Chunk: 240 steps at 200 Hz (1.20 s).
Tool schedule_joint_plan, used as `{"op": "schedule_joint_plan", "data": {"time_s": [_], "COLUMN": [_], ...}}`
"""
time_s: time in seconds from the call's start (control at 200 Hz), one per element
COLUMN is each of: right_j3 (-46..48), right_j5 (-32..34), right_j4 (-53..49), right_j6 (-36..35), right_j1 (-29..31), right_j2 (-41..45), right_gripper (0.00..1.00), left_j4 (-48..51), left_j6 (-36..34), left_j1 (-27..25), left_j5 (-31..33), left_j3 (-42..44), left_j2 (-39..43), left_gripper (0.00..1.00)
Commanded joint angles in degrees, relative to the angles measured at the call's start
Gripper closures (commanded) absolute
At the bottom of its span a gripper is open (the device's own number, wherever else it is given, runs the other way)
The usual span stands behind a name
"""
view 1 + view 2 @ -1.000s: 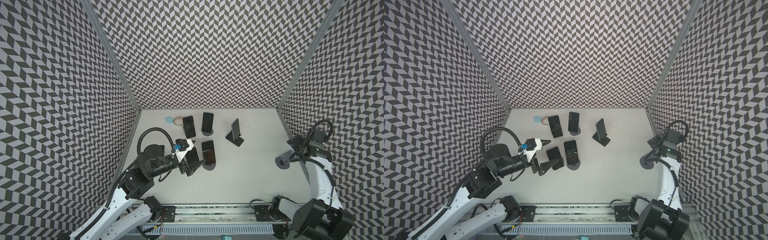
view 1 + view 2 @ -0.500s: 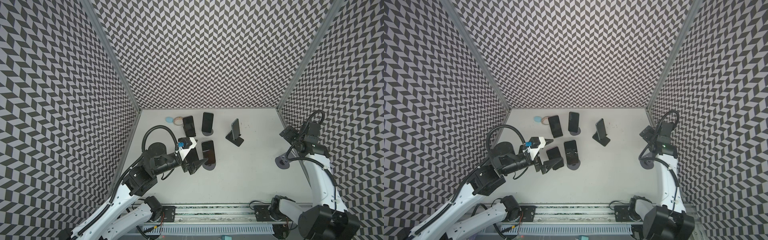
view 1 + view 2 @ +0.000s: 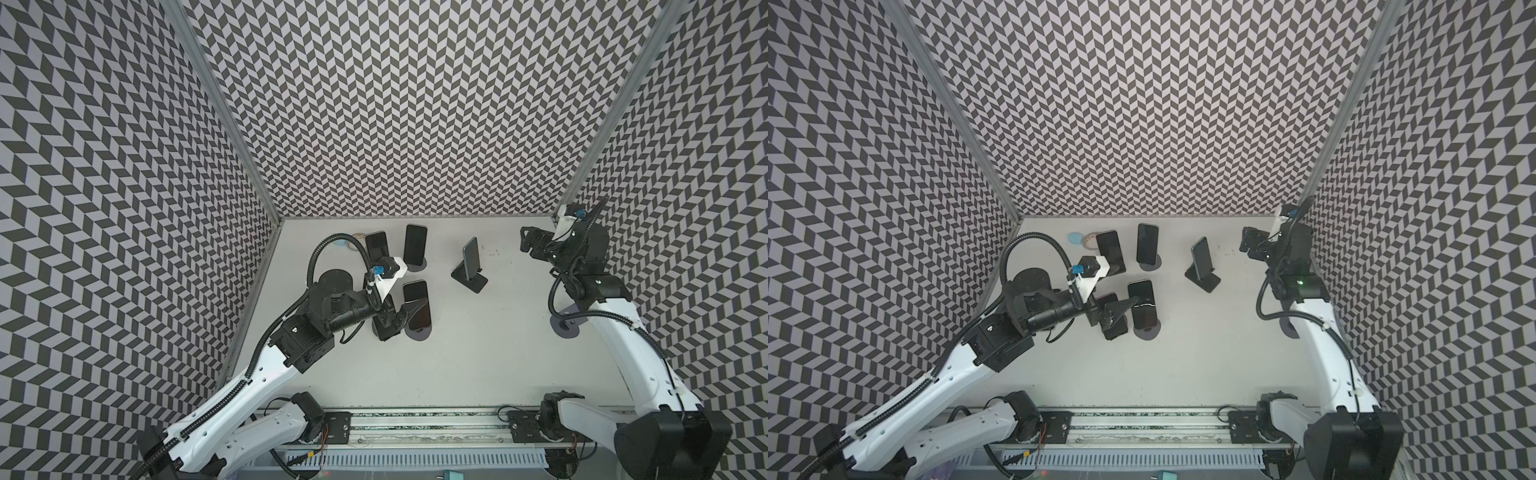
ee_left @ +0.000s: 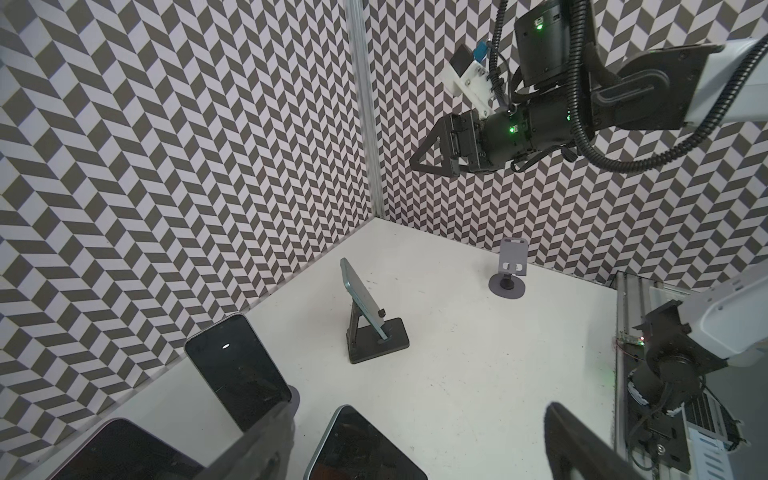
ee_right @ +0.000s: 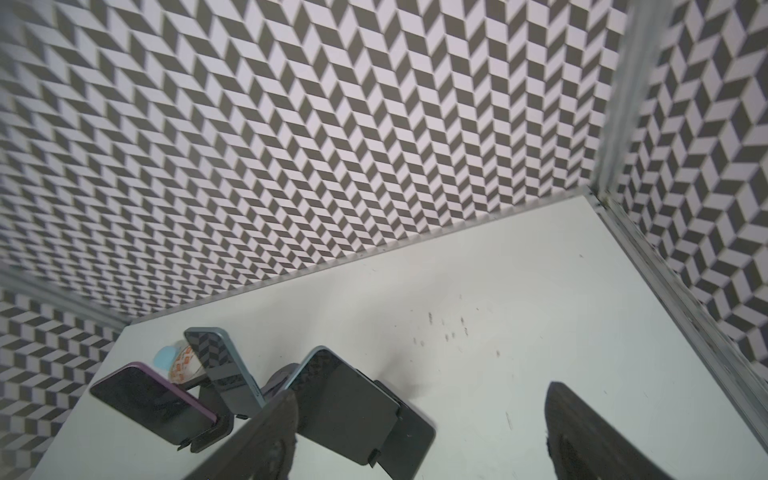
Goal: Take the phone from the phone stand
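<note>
Black-and-white chevrons covered the walls (image 3: 415, 104); the bench (image 3: 478, 353) was plain off-white. Ahead of the black right jaws stood a blue-edged phone (image 5: 226, 365) mirroring the chevrons and, by a pale blue disc (image 5: 164, 359), a black-screened purple-edged phone (image 5: 153, 399).

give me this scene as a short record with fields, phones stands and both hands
phones: five, each propped on its own stand: back left phone, back middle phone, right phone, front right phone, front left phone (partly hidden)
empty stand: grey, round base, off to the right of the phones
left hand: open, low at the front phones, gripping nothing
right hand: open, raised near the back right corner, holding nothing
clutter: small roll, blue round object, back left corner
task state: no phone off its stand yet
</note>
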<state>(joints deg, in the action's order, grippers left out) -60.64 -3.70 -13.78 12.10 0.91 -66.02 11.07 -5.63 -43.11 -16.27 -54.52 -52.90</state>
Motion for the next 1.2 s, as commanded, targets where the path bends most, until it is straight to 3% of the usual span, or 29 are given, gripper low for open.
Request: {"op": "schedule_joint_plan", "data": {"time_s": [0.0,0.24,0.471,0.901,1.197], "right_j3": [2.32,7.58,8.22,14.44,13.73], "right_j5": [-7.23,-21.89,-24.2,-28.9,-32.96], "right_j4": [11.32,20.28,24.14,30.64,28.91], "right_j6": [-7.32,-15.9,-16.51,-28.88,-35.37], "right_j1": [0.85,0.87,0.94,0.85,0.67], "right_j2": [0.41,0.38,-3.66,-2.49,-4.95], "right_gripper": [0.1,0.02,0.01,0.01,0.0], "left_j4": [-3.66,-6.88,-10.02,-13.59,-14.76], "left_j6": [0.21,0.43,0.88,0.36,0.14], "left_j1": [-0.3,-0.27,-0.29,-0.3,-0.28], "left_j5": [1.79,3.32,3.79,3.74,3.46], "left_j3": [-2.2,-3.07,-4.28,-9.51,-11.2], "left_j2": [-1.4,-5.81,-9.57,-19.65,-23.1], "left_gripper": [0.06,0.06,0.06,0.05,0.05]}}
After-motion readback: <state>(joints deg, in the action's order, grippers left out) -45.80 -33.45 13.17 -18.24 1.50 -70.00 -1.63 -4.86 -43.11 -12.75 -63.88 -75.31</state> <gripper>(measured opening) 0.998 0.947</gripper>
